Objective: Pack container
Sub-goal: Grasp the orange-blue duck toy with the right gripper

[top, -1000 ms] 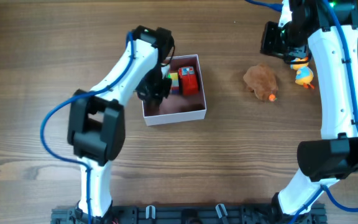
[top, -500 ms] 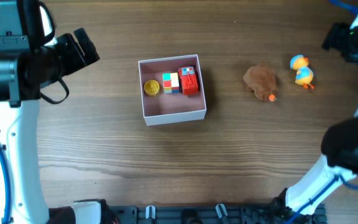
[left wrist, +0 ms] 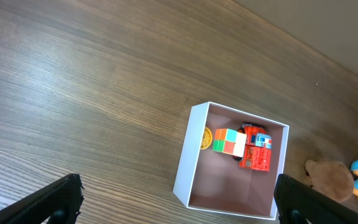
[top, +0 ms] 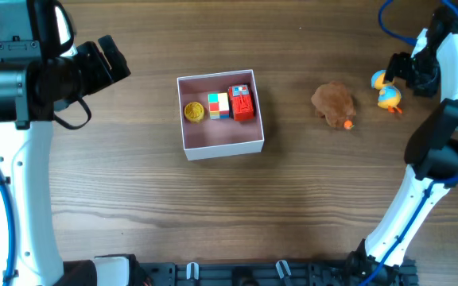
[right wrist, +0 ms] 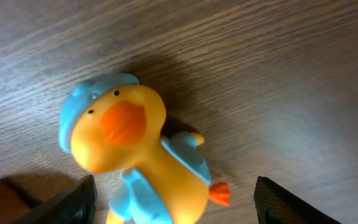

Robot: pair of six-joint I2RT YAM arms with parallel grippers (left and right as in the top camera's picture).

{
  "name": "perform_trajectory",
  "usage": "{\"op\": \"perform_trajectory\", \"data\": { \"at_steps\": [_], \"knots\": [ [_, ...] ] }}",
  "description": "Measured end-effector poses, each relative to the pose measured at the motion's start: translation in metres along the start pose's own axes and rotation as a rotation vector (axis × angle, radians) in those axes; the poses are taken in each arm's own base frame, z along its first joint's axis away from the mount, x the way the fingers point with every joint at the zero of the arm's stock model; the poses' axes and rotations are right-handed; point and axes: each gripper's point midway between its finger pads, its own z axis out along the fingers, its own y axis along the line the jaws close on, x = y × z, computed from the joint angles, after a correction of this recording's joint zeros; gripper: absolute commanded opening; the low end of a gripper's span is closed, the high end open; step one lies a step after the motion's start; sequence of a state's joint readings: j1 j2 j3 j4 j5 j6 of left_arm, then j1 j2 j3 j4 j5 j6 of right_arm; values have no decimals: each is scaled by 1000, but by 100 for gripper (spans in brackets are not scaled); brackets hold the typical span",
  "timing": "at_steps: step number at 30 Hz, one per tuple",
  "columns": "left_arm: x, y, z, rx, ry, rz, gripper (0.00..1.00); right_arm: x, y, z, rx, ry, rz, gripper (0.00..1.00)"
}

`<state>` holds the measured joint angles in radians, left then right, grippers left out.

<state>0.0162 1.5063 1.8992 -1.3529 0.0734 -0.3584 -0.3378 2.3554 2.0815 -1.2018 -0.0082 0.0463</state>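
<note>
We see three toys, a yellow disc (top: 194, 111), a coloured cube (top: 218, 106) and a red block (top: 242, 103), crowding the far wall of the container (top: 223, 148); the near half of its floor lies bare, open from above. Bare table (top: 293, 206) separates container and brown plush (top: 332, 102). The duck (right wrist: 135, 162) sits between the right gripper's (right wrist: 173, 194) spread fingers, the plush close beside one.

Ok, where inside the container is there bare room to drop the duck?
In the container, the near half is bare floor, between the toy row and the front wall. Crowded along the far wall: yellow disc, colour cube, red toy.
</note>
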Motion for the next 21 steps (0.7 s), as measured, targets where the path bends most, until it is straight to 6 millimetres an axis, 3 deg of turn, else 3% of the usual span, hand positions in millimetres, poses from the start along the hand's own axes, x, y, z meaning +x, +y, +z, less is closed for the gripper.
{"op": "perform_trajectory", "data": {
  "at_steps": [4,8,14,21],
  "knots": [
    [0,0,0,0,1,0,100,3,3,19,-17,35,-7,73],
    [0,0,0,0,0,0,100,7,7,33,-37,66,-5,44],
    [0,0,0,0,0,0,100,12,10,32,-48,85,15,4],
    [0,0,0,0,0,0,100,28,22,23,-53,144,19,4]
  ]
}}
